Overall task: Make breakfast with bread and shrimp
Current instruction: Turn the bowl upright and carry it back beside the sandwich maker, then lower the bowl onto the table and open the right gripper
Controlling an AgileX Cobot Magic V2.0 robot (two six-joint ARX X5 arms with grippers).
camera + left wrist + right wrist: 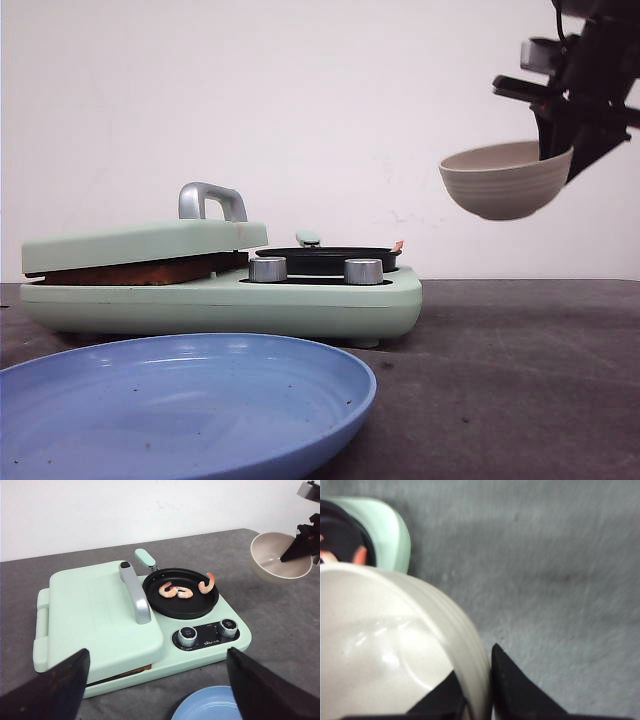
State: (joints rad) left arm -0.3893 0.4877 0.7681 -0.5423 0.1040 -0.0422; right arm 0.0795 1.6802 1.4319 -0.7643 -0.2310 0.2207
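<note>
- Blue plate (180, 400) is lying nearest the camera, filling the lower left of the front frame on the dark bench (520, 380).
- Behind it, a mint-green breakfast maker (220, 300) is sitting with its lid (140, 245) down over the bread (140, 272), whose brown edge is showing in the gap.
- Three pieces of shrimp (184, 590) are lying in the black pan (181, 600) at the centre of the left wrist frame.
- At upper right, the right end effector (560, 135) is gripping the rim of a beige bowl (505, 180), holding it above the bench.
- Left end effector (155, 685) is hanging open, its fingers (55, 690) wide apart, gripping nothing.
</note>
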